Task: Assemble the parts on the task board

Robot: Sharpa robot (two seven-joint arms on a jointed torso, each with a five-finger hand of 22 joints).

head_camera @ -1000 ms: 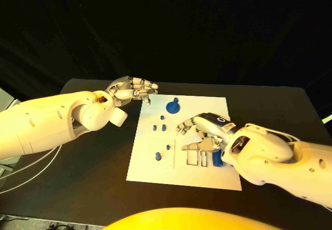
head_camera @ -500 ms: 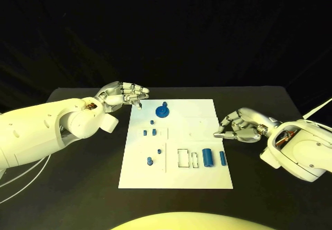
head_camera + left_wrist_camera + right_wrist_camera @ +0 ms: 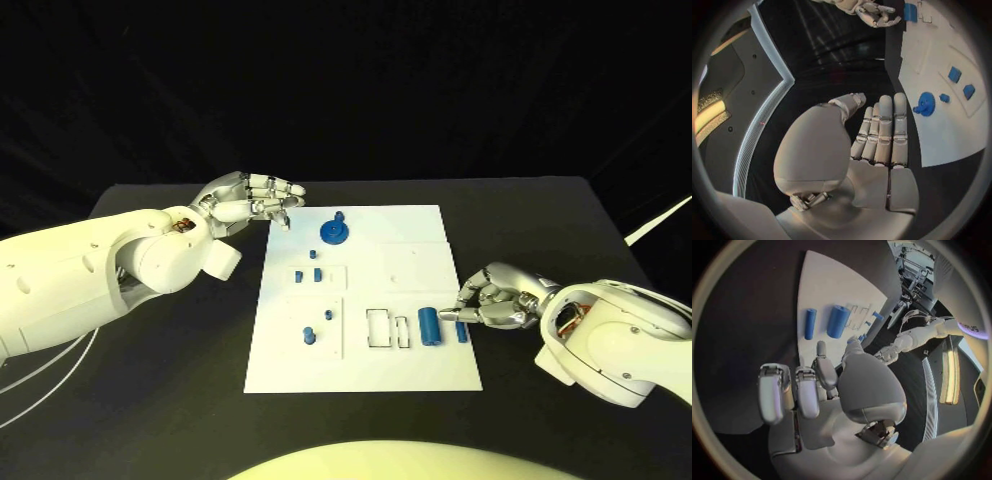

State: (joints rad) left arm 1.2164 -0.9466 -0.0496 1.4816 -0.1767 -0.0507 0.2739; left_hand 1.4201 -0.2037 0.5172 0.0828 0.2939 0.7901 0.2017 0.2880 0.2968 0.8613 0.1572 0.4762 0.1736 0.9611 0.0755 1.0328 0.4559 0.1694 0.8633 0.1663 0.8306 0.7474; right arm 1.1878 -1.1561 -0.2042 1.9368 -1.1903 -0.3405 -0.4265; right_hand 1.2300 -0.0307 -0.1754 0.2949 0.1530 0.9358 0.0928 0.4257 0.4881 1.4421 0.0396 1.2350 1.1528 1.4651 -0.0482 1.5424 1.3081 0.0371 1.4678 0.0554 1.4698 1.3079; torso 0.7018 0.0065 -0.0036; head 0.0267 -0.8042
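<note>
Right robot hand [image 3: 498, 298] hovers at the task board's [image 3: 418, 370] right edge, fingers curled in, nothing in them, fingertips just beside the slim blue cylinder [image 3: 463, 331]. Next to that one lies the thicker blue cylinder [image 3: 431, 324], both flat on the board, with empty rectangular slots [image 3: 385, 329] just beyond. Left robot hand [image 3: 254, 199] hovers off the board's far left corner over the black table [image 3: 173, 400], fingers held straight and close together, thumb tucked alongside, gripping nothing. Near it, on the board's far end, rests the blue gear [image 3: 336, 233]. Small blue blocks [image 3: 307, 274] and small blue pegs [image 3: 316, 329] dot the board's left side.
</note>
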